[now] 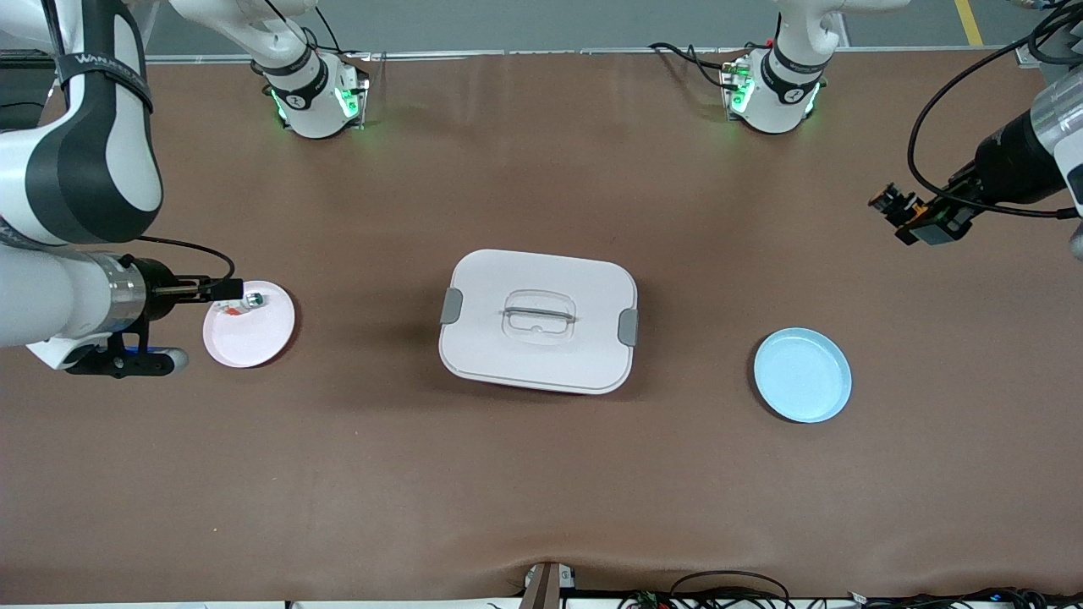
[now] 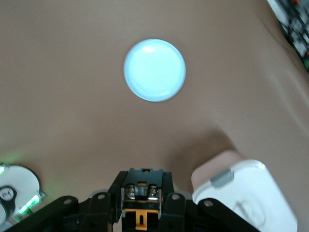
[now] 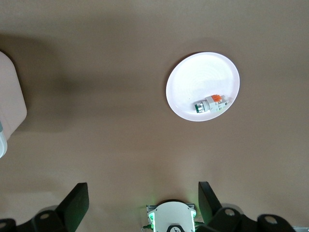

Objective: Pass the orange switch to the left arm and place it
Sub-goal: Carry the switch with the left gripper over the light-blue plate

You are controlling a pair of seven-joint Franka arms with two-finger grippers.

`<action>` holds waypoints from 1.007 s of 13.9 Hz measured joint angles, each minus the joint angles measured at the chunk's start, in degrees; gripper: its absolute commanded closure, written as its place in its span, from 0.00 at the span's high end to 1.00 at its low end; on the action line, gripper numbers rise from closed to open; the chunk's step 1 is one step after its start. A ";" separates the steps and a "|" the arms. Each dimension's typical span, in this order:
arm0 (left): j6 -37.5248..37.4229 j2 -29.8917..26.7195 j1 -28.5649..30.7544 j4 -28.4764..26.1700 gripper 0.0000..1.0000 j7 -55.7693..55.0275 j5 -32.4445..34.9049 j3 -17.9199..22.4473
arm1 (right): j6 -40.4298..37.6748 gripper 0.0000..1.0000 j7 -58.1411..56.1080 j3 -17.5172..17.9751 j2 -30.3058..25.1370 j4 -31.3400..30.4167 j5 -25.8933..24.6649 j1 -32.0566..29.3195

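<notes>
the right claw (image 1: 241,292) hangs high over the pink plate (image 1: 254,338) at the right arm's end of the brown surface (image 1: 541,474), its fingers spread wide and empty; on that plate lies only a white-and-green part with an orange tip (image 3: 211,104). the white lidded box (image 1: 538,320) sits mid-surface, well apart from both plates. nearer the left arm's end, the empty blue plate (image 1: 802,375) lies a little nearer the front camera than the box. the left claw (image 1: 904,216) is up in the air over bare surface toward the left arm's end, clamped on the orange switch (image 2: 141,195). the handover looks complete and the carry is in hand; the next move calls for lowering the switch onto the blue plate, already clear of the box.
</notes>
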 measured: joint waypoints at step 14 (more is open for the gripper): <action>14.19 3.10 0.06 -11.13 0.00 -16.54 4.06 0.12 | -2.20 1.00 0.00 0.14 0.00 -1.37 -0.53 -0.64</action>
